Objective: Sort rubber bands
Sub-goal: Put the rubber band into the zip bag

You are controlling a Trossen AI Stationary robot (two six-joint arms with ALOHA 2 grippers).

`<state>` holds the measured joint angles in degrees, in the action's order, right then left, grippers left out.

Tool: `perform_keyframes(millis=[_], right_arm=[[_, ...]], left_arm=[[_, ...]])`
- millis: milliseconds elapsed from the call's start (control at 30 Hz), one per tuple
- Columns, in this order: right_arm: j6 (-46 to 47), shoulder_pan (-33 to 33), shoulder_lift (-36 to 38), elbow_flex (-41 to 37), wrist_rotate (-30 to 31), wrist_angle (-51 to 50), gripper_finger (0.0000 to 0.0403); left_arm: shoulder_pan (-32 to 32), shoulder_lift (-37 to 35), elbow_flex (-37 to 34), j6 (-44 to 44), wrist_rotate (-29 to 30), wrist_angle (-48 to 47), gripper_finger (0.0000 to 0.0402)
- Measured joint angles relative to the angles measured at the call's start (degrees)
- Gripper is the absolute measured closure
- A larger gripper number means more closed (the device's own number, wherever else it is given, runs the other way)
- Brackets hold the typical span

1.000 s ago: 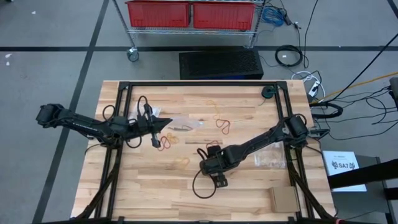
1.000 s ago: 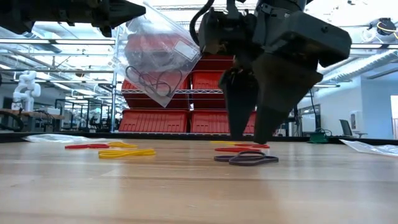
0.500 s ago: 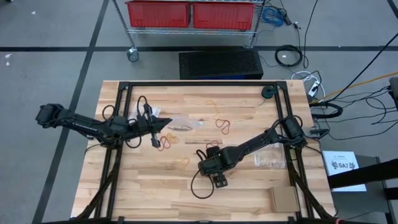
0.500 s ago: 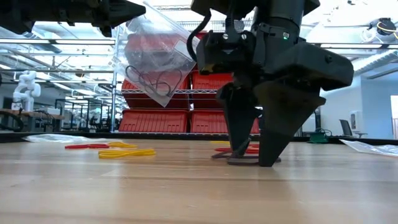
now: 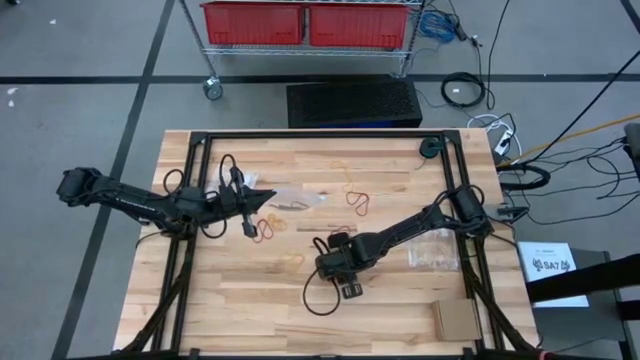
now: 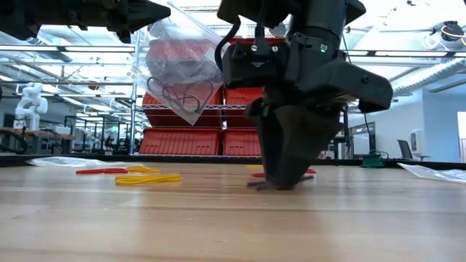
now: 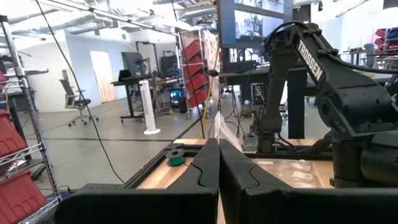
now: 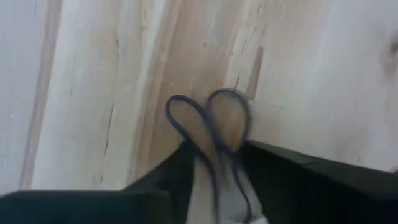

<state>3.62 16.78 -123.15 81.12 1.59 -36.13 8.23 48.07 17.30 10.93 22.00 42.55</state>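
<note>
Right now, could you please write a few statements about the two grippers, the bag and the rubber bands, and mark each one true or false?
1. The left gripper holds a clear plastic bag up off the table. True.
2. The right gripper is raised high above the table. False: its fingertips are down at the wood.
3. A dark rubber band lies pinched between the right gripper's fingers. True.
4. The bag hanging from the left gripper is empty. False: dark loops show inside it.
5. Yellow rubber bands lie loose on the table. True.
</note>
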Motion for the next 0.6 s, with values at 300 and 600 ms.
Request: perform_keyframes(millis=[300, 600], right_arm=[[-1.7, -0.9, -0.4, 3.3, 0.2, -3.2, 0.0399], [-6.0, -0.2, -0.3, 18.0, 9.2, -12.2, 0.0403]], left_arm=[[0.0, 0.0, 0.0, 0.0, 0.0, 0.3, 0.0401], [0.0, 0.0, 0.0, -0.1, 0.0, -0.1, 0.0401]])
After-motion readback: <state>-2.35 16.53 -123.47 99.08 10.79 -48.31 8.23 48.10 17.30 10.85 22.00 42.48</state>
